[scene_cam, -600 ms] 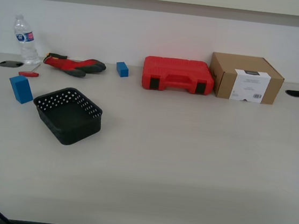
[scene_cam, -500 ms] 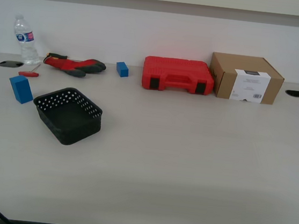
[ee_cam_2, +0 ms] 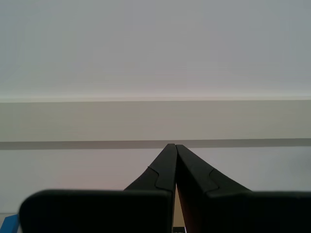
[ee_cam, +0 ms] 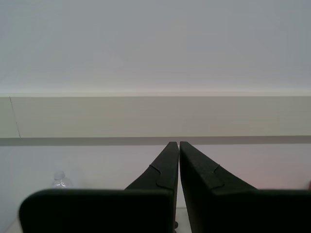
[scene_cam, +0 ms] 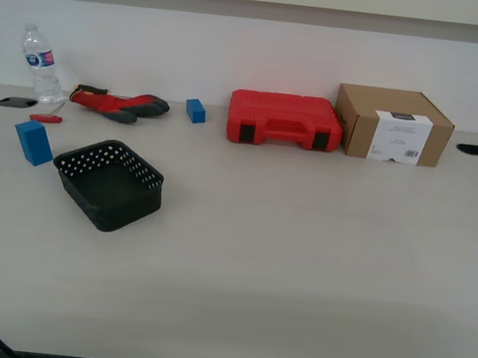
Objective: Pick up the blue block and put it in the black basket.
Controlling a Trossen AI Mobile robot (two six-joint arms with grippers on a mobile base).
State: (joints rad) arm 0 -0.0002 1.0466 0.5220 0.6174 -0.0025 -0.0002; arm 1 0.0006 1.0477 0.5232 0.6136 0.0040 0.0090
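The blue block (scene_cam: 33, 142) stands on the table at the exterior view's left, just beside the black basket (scene_cam: 110, 184), which is empty. A smaller blue block (scene_cam: 196, 110) sits farther back near the red case. Neither gripper shows in the exterior view. In the first wrist view my first gripper (ee_cam: 175, 144) is shut on nothing and points at the wall. In the second wrist view my second gripper (ee_cam_2: 171, 145) is shut on nothing and also points at the wall.
A red tool case (scene_cam: 284, 120) and a cardboard box (scene_cam: 392, 125) stand at the back. A water bottle (scene_cam: 40, 63), a red-and-grey glove (scene_cam: 118, 103) and a small red tool (scene_cam: 45, 118) lie at the back left. Cable holes (scene_cam: 474, 150) mark the table's corners.
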